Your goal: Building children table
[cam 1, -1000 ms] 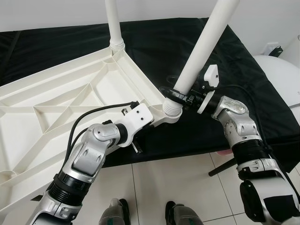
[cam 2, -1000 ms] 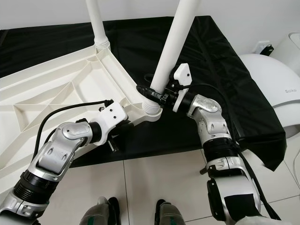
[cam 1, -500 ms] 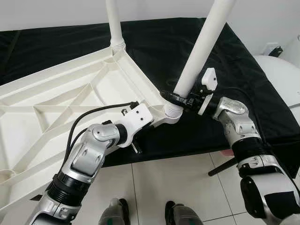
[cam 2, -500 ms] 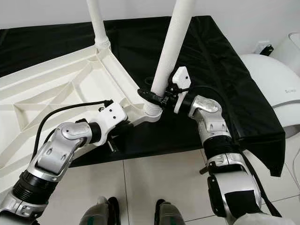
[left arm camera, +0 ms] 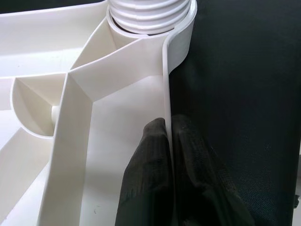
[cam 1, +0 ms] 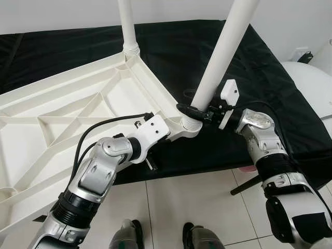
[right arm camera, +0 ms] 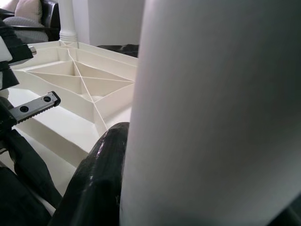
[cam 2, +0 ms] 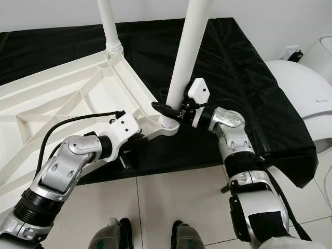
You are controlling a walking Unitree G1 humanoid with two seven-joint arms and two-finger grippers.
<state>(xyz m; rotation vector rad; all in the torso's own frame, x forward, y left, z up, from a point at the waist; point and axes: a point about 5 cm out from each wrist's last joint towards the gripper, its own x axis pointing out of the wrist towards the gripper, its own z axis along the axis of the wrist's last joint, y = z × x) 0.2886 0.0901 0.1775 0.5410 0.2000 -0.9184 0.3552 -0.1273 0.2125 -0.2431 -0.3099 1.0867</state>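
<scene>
The white plastic tabletop (cam 1: 78, 111) is laid upside down, ribbed underside up, partly on a black cloth (cam 1: 171, 57) and partly overhanging the tiled floor (cam 1: 197, 202). This tabletop is taken as the landmark.

At its near corner, a threaded corner socket (cam 1: 190, 122) receives a white leg (cam 1: 220, 57). The leg is seen standing in the socket, tilted away from vertical. A second white leg (cam 1: 126, 23) is seated upright in the far corner socket of the tabletop.

The left end effector (left arm camera: 168, 141) is closed on the outer rim wall of the tabletop, just beside the near corner socket. In the left wrist view, one black finger (left arm camera: 150, 165) is pressed against the inner face of the rim and the other against its outer face, so the wall is clamped between them.

The right end effector (cam 1: 193, 108) is positioned at the base of the tilted leg, just above the corner socket. Its black fingers (right arm camera: 101, 174) are wrapped around the leg, and the leg is held between them.

A white rounded appliance (cam 2: 306, 88) is located beyond the cloth's edge, well apart from the tabletop, on the robot's right.
</scene>
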